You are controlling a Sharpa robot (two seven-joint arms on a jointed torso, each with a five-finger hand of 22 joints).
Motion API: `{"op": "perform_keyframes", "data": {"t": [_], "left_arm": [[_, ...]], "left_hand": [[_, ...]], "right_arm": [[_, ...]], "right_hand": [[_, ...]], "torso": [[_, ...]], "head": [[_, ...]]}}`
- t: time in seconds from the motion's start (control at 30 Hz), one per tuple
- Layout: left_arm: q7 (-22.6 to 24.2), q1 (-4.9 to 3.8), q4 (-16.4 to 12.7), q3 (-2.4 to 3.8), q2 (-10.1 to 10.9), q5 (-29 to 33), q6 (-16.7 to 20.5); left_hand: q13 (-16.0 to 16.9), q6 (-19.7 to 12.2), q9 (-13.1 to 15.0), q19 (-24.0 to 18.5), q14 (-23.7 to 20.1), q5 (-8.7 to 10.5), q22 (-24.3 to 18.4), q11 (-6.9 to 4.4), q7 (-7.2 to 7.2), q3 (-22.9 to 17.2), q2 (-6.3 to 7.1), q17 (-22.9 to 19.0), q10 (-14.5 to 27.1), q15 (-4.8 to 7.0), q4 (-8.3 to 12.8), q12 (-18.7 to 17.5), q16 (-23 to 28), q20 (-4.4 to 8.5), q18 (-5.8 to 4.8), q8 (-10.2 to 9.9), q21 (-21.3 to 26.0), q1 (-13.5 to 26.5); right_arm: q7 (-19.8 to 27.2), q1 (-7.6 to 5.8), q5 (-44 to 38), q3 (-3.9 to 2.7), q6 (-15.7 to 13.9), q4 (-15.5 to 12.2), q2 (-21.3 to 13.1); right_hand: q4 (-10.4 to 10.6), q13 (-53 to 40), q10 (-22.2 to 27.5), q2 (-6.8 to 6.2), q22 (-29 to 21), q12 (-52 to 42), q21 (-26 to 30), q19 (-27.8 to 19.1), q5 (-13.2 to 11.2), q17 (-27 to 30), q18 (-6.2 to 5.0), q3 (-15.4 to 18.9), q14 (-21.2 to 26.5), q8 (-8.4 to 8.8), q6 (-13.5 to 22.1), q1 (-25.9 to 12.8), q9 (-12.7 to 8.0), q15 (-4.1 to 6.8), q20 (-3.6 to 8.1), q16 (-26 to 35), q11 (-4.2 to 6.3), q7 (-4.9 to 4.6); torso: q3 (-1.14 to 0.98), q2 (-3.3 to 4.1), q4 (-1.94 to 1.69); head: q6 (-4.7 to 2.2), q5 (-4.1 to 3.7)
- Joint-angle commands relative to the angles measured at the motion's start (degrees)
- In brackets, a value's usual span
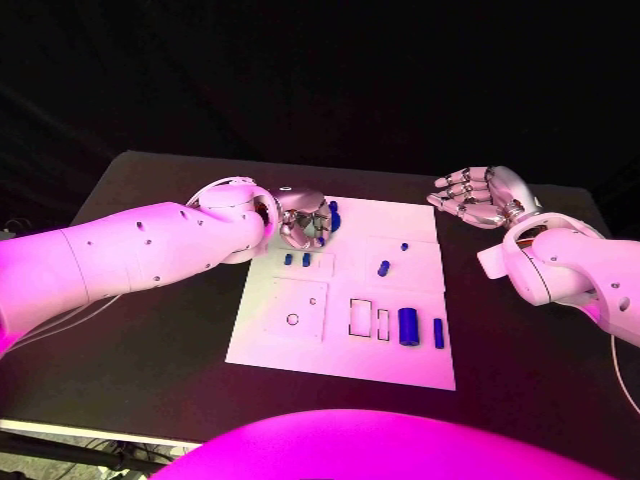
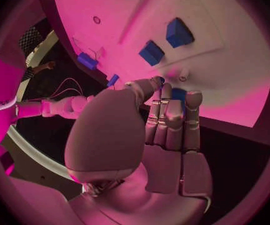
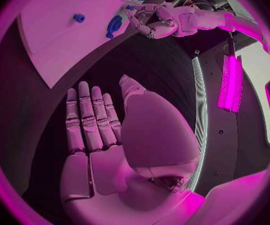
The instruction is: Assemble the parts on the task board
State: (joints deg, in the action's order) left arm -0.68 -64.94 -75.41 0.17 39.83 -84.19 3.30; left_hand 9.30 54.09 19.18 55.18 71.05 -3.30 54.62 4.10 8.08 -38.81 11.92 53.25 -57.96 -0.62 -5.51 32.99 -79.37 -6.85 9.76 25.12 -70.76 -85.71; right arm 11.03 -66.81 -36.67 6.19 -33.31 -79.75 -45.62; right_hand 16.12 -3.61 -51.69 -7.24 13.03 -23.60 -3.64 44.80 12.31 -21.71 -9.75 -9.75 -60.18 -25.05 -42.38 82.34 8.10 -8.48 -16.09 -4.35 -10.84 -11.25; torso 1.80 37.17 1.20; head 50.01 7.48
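Note:
The white task board (image 1: 342,350) lies in the middle of the table. My left hand (image 1: 303,218) hangs over its far left corner with the fingers curled down. Its fingertips (image 2: 172,105) sit right beside a round blue part (image 1: 333,215) that lies at the board's far edge. The thumb meets the fingers near that part (image 2: 179,94), but a grip is not clear. My right hand (image 1: 479,197) hovers off the board's far right corner, with its fingers (image 3: 87,120) straight and nothing in them. The right wrist view shows the left hand (image 3: 150,24) next to the round part (image 3: 114,25).
Two small blue parts (image 1: 297,259) stand side by side just nearer than the left hand. Others stand mid-board (image 1: 384,268) and near the far side (image 1: 404,246). Two taller blue parts (image 1: 408,326) (image 1: 438,333) stand beside rectangular recesses (image 1: 362,317). A ring mark (image 1: 291,320) is at the near left.

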Motion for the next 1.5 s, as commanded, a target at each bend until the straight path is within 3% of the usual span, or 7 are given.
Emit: {"op": "perform_keyframes", "data": {"t": [0.03, 0.27, 0.37, 0.53, 1.0, 1.5], "left_arm": [[-0.08, -0.17, -1.59, 0.75, 1.24, 3.63, 0.28], [-0.46, -0.30, -3.78, 1.80, 3.95, 4.42, 0.62], [-0.67, -0.32, -4.21, 1.96, 5.07, 4.53, 0.59], [-0.89, -0.30, -4.01, 2.02, 6.02, 4.09, 0.34], [-1.13, 0.27, -1.38, 1.83, 4.63, 2.23, 0.60], [-1.22, 0.39, -0.94, 1.40, 3.71, 2.20, -0.42]], "left_hand": [[0.09, 0.44, 0.08, 0.30, 0.57, -0.04, -0.03, -0.01, -0.10, 0.44, 0.13, -0.06, -0.32, -0.02, -0.07, -0.43, -0.25, 0.04, -0.95, -0.23, -0.15, 0.66], [0.02, 0.60, 0.16, -0.01, 0.39, -0.05, -0.40, 0.05, -0.13, 0.73, 0.33, -0.48, -0.48, -0.10, -0.33, -0.98, -0.17, -0.01, -0.89, -0.51, 0.15, 1.21], [0.02, 0.60, 0.16, -0.01, 0.39, -0.05, -0.40, 0.05, -0.13, 0.73, 0.33, -0.48, -0.48, -0.10, -0.33, -0.98, -0.17, -0.01, -0.89, -0.51, 0.15, 1.21], [0.00, 0.66, 0.19, 0.02, 0.36, -0.05, -0.39, 0.04, -0.17, 0.83, 0.48, -0.54, -0.59, -0.10, -0.34, -1.18, -0.17, -0.03, -0.89, -0.63, 0.19, 1.30], [-0.02, 0.82, 0.25, 0.07, 0.41, -0.08, -0.39, 0.05, -0.21, 0.96, 0.64, -0.46, -0.81, -0.12, -0.54, -1.57, -0.22, -0.07, -0.91, -0.85, 0.29, 1.61], [-0.01, 1.07, 0.34, 0.09, 0.49, -0.07, -0.44, 0.01, -0.26, 1.02, 0.68, -0.39, -1.08, -0.10, -0.62, -1.77, -0.28, -0.08, -0.90, -0.92, 0.37, 1.72]], "right_arm": [[0.77, 0.02, -0.16, -0.02, 0.52, 0.01, 0.02], [0.74, 0.02, -0.14, -0.02, 0.56, -0.08, -0.15], [0.74, 0.02, -0.14, -0.02, 0.60, -0.10, -0.21], [0.73, 0.03, -0.14, -0.02, 0.63, -0.18, -0.38], [0.84, 0.04, -0.14, -0.02, 0.57, -0.26, -0.57], [0.82, 0.09, -0.14, -0.02, 0.64, -0.16, -0.45]], "right_hand": [[0.07, -0.02, -0.41, 0.17, -0.05, 0.34, -0.08, -0.22, 0.19, 0.05, -0.85, -0.25, -0.16, 0.37, -0.45, 0.26, -0.08, -0.22, 0.05, 0.18, -0.01, -3.18], [0.11, -0.01, -0.44, 0.22, -0.17, 0.41, -0.09, -0.20, 0.19, 0.17, -0.85, -0.30, -0.17, 0.44, -0.50, 0.22, -0.10, -0.22, 0.05, 0.18, -0.01, -3.17], [0.12, -0.01, -0.44, 0.22, -0.17, 0.42, -0.09, -0.20, 0.19, 0.17, -0.85, -0.30, -0.17, 0.45, -0.50, 0.22, -0.10, -0.22, 0.05, 0.18, -0.01, -3.17], [0.14, -0.01, -0.45, 0.25, -0.22, 0.45, -0.10, -0.19, 0.20, 0.21, -0.85, -0.33, -0.17, 0.48, -0.52, 0.20, -0.11, -0.22, 0.05, 0.18, -0.01, -3.17], [0.14, -0.01, -0.45, 0.28, -0.27, 0.48, -0.10, -0.18, 0.20, 0.27, -0.85, -0.36, -0.17, 0.52, -0.53, 0.21, -0.13, -0.22, 0.05, 0.18, -0.01, -3.17], [0.14, -0.01, -0.45, 0.28, -0.27, 0.48, -0.10, -0.18, 0.20, 0.27, -0.85, -0.36, -0.17, 0.52, -0.53, 0.21, -0.13, -0.22, 0.05, 0.18, -0.01, -3.17]], "torso": [[0.02, -0.07, -0.11], [0.13, -0.18, -0.44], [0.19, -0.14, -0.46], [0.04, -0.18, -0.43], [0.14, -0.09, -0.34], [0.15, -0.07, -0.33]], "head": [[-0.01, 0.11], [-0.01, 0.04], [-0.01, -0.01], [-0.01, 0.17], [-0.01, 0.41], [-0.01, 0.35]]}}
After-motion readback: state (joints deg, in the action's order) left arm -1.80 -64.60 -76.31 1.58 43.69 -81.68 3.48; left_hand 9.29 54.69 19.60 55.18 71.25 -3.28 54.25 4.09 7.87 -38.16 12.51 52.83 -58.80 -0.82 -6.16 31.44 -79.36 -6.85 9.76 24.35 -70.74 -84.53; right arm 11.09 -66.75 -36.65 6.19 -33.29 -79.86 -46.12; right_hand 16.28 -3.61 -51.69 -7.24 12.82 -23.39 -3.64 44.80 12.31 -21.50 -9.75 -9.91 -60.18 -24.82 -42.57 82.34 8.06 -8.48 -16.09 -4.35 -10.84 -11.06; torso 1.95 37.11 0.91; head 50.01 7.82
